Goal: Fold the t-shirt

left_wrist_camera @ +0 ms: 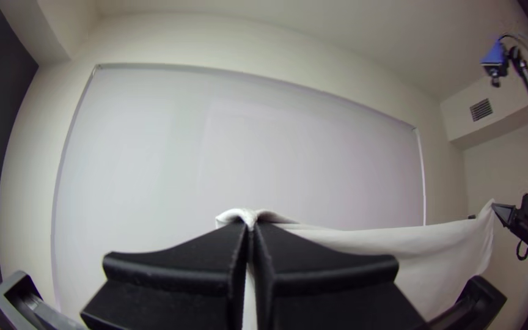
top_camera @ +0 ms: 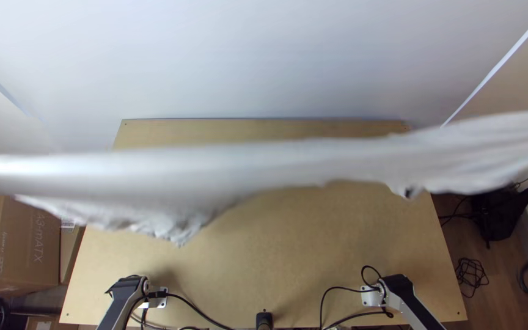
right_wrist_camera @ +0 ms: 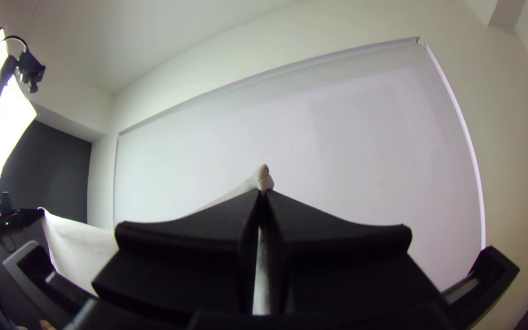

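Between left gripper (left_wrist_camera: 249,227) and right gripper (right_wrist_camera: 263,192) — t-shirt (top_camera: 264,165), held aloft.

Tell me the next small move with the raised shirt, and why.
Probably lower both arms together so the shirt starts settling onto the table: the left pincer and right pincer are each shut on it, and it hangs stretched between them above the tabletop.

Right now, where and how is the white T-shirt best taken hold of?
By the two ends of its upper edge, I think, from the robot's side: the T-shirt hangs stretched between these ends, its lower edge loose and uneven. The left pincer and right pincer are closed there.
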`<state>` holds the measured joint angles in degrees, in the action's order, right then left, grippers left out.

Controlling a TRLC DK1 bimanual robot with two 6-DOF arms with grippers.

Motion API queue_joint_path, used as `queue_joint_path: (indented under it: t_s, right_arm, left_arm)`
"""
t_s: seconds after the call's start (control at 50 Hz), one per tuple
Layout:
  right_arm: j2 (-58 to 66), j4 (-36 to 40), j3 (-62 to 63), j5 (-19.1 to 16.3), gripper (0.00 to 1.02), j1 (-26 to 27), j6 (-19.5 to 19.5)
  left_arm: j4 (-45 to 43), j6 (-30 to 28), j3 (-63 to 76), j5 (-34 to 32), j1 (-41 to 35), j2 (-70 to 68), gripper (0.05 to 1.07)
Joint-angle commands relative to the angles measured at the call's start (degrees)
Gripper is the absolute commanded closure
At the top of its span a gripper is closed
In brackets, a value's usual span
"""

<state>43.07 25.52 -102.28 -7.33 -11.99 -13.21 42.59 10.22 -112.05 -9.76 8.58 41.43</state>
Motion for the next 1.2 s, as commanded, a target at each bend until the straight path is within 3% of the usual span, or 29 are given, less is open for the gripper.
queue_joint_path:
  t_s: [0.0,0.18,0.3,0.52,0.7,0.84,1.18]
  right_arm:
    - [-0.9,0.8,-0.3,0.2,1.0,0.1,0.5]
    - [-0.2,2.2,2.1,-0.6,1.0,0.0,-1.1]
    - [-0.5,3.0,11.7,-1.5,1.0,-0.1,-3.8]
    - [-3.3,-0.2,37.2,-1.3,1.0,-3.1,-6.3]
    - [-3.5,-8.6,55.5,-1.3,1.0,-5.1,-7.5]
    - [3.3,-17.3,63.6,-1.3,1.0,-4.5,-8.8]
    - [31.5,-34.7,60.1,-1.3,1.0,-0.8,-9.4]
  left_arm:
    - [1.0,-0.2,0.1,0.9,0.6,-1.2,1.05]
    - [3.2,0.2,3.1,1.4,0.0,-1.3,1.05]
    - [3.9,1.4,8.3,1.4,-0.2,-1.5,1.05]
    - [-4.4,0.9,36.9,1.6,-0.4,-8.7,1.05]
    - [-10.2,1.6,55.5,-0.1,-0.8,-8.6,1.05]
    - [-17.6,2.0,65.3,-1.0,-1.1,-3.4,1.05]
    - [-34.9,4.2,64.1,-0.5,-2.3,26.6,1.05]
